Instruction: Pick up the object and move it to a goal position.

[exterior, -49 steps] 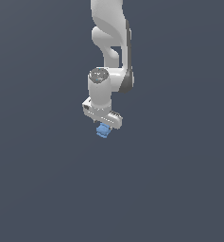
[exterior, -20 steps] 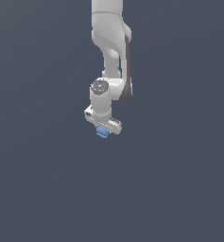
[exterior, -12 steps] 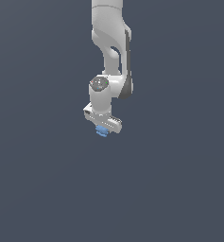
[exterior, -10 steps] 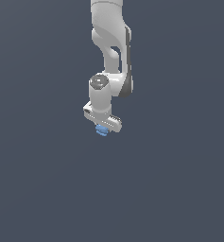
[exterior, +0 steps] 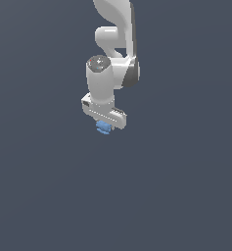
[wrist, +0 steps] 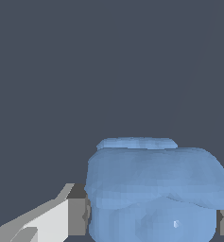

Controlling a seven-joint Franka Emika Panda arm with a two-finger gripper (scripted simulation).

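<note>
Exterior view shows you the white arm (exterior: 116,44) reaching down from the top edge, its wrist now a touch higher than a second ago, with the load unchanged beneath it. The gripper (exterior: 104,125) is clamped on the object (exterior: 104,128), which you see in the wrist view pressed between both grey pads (wrist: 77,216). The object (wrist: 153,191) is small, light blue, and lumpy.
</note>
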